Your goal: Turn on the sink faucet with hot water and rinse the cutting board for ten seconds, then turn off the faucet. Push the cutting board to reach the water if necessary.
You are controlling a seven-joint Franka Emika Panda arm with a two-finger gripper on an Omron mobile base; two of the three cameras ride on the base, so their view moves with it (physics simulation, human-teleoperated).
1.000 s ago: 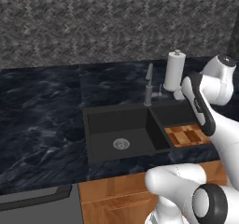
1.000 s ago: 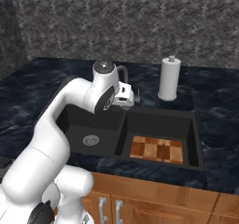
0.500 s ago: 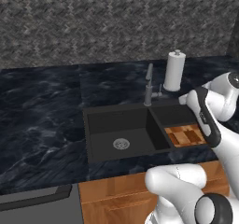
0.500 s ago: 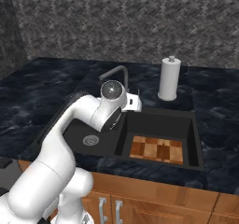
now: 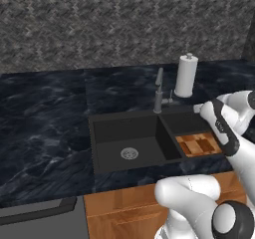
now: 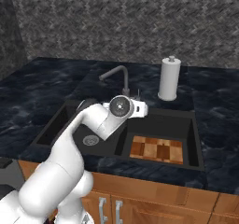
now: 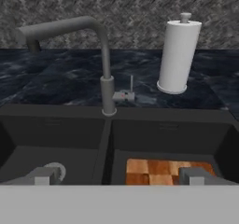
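Observation:
The black two-basin sink point(image 5: 112, 133) point(image 6: 163, 123) point(image 7: 60, 134) sits in the dark countertop. The cutting board point(image 5: 199, 144) point(image 6: 156, 149) point(image 7: 161, 171), orange-brown with block stripes, lies flat in the right basin. The grey gooseneck faucet point(image 5: 159, 96) point(image 6: 124, 80) point(image 7: 107, 78) stands behind the divider, its spout over the left basin and its small lever point(image 7: 125, 95) at its right. No water shows. My gripper point(image 5: 197, 107) point(image 6: 143, 108) point(image 7: 120, 176) hangs open and empty above the sink's divider, in front of the faucet and short of it.
A white upright paper-towel roll point(image 5: 186, 76) point(image 6: 169, 78) point(image 7: 178, 55) stands on the counter right of the faucet. A round silver drain point(image 5: 129, 153) point(image 6: 89, 140) lies in the left basin. Wooden cabinet fronts point(image 6: 154, 204) run below the counter.
The hand has come down and now sits lower, over the sink in front of the faucet. Its jaws stay as wide. The board has not moved.

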